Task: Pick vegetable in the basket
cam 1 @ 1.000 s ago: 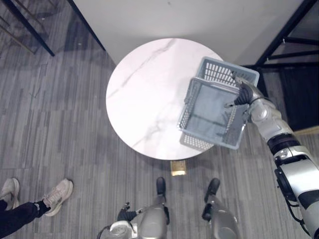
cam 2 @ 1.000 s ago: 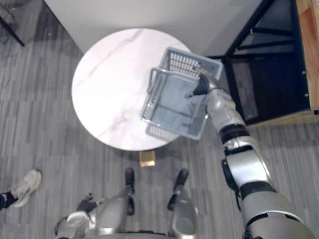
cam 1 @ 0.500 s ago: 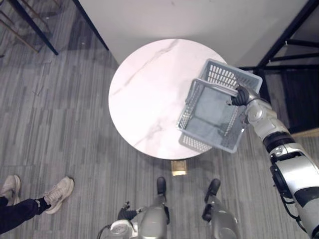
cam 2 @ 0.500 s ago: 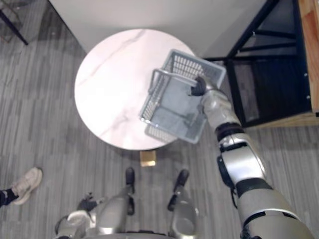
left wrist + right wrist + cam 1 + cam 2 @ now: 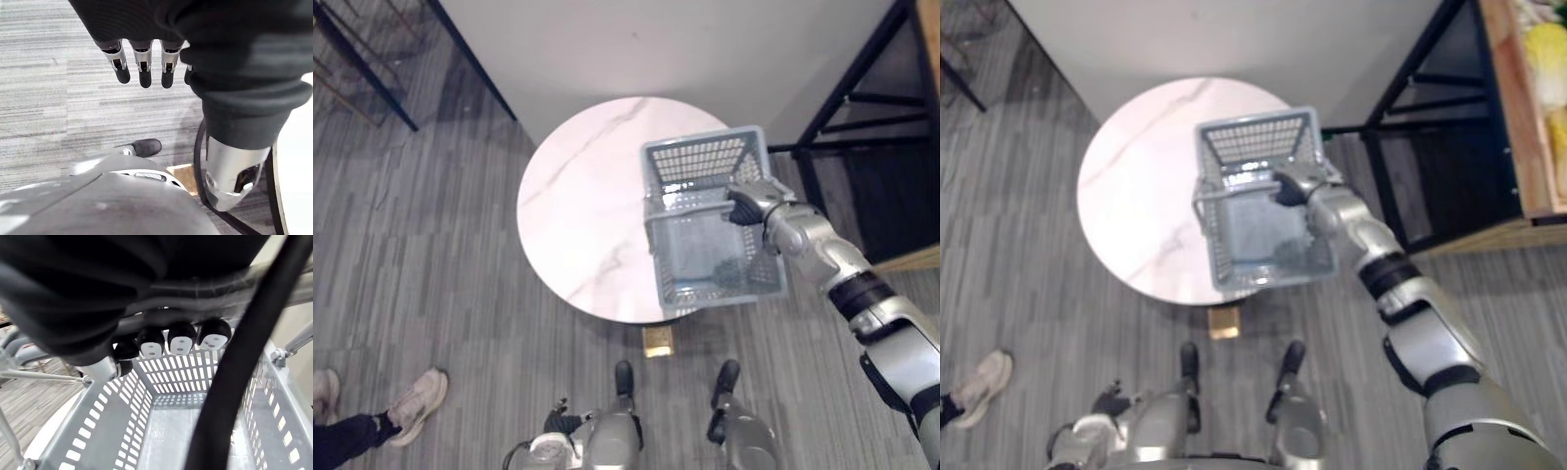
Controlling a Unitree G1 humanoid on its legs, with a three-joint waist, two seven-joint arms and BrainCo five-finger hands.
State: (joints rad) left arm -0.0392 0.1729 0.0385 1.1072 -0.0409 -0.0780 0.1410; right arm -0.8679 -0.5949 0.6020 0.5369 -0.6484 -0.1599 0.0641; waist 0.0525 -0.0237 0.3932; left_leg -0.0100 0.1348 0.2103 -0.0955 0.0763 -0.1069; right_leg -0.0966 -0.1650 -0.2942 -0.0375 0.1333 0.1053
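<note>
basket (image 5: pixel 700 162) is up in the air and empty, no vegetable in it. sweeping from the left: a person's shoe (image 5: pixel 416 397) on the floor, well apart. left hand (image 5: pixel 143 63) hangs low by the robot's side, fingers straight and loose, holding nothing. then the round table (image 5: pixel 578 206), and over its right edge the basket, slung from its handle (image 5: pixel 690 208). i'd say this is the carry: keep that bar deep in the fingers, keep the basket level, swing it wide of the table rim and the black rack (image 5: pixel 850 79). right hand (image 5: pixel 744 208) is hooked on the bar, fingers (image 5: pixel 181 340) curled right over it. arm reaches forward and inward, nearly straight, back of the hand up. far right, a wooden crate (image 5: pixel 1506 108) of yellow and pale produce (image 5: pixel 1549 44), too small to name.
</note>
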